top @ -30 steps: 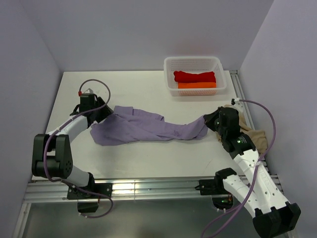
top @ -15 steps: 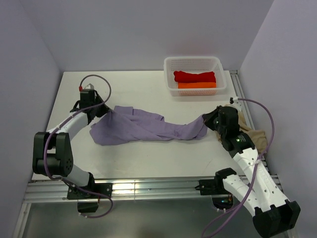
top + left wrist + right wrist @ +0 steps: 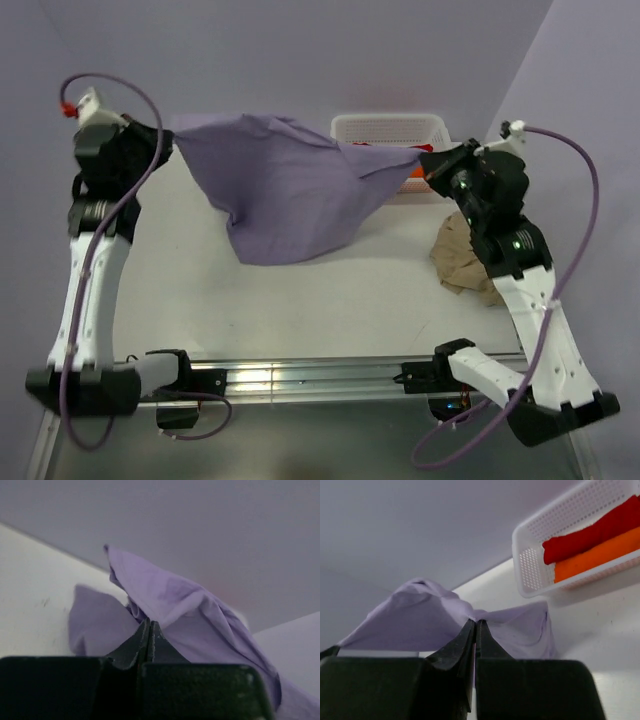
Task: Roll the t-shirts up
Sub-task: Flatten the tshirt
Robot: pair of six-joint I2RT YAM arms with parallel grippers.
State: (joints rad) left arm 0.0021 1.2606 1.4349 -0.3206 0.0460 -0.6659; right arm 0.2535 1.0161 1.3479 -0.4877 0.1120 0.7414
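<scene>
In front of the mesh basket [image 3: 388, 126], newly hoisted off the table [image 3: 300, 300]: lavender t-shirt [image 3: 285, 195], pinched tight in left gripper [image 3: 168, 141] and right gripper [image 3: 427, 162] jaws; ready for laying flat.

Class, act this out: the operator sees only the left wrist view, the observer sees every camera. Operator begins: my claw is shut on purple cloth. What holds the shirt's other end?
Observer: The right claw is shut on it. The lavender t-shirt hangs spread between it and the left claw.
Operator: Any shirts already rolled?
Observer: A red t-shirt and an orange t-shirt lie rolled in the white basket.
Operator: Any not rolled?
Observer: A beige t-shirt lies crumpled on the table, at its right side.
</scene>
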